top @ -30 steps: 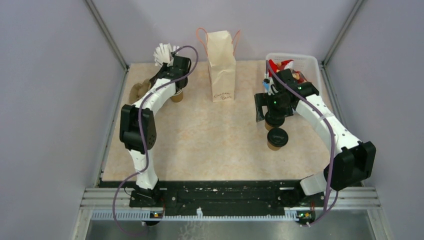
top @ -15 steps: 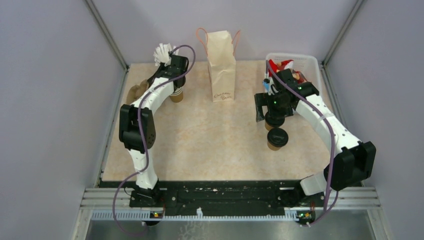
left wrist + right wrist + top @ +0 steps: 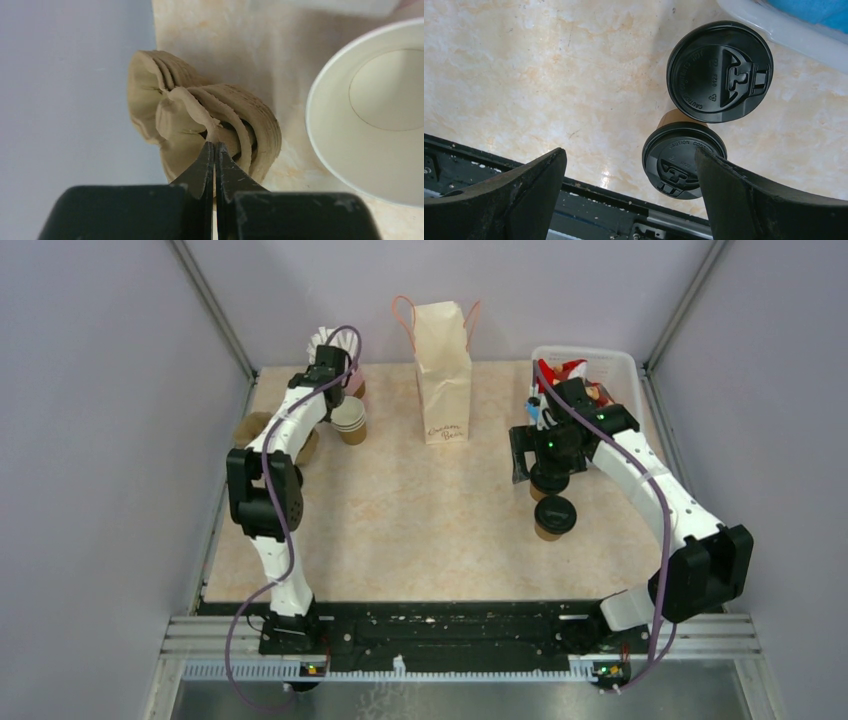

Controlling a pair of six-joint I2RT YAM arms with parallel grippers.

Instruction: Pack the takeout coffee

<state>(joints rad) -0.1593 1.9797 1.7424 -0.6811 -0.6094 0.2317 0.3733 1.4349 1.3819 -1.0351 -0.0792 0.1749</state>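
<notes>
While the left claw (image 3: 215, 148) is pressed together, hold the wide-spread right claw (image 3: 628, 159) still above the lidded cups.

Closed left gripper (image 3: 215, 146), wide-spread right gripper (image 3: 628, 156).

Robot lab cell: plain grey walls (image 3: 100, 440), alu frame posts (image 3: 213, 308), marble-look tabletop (image 3: 420, 525).
</notes>
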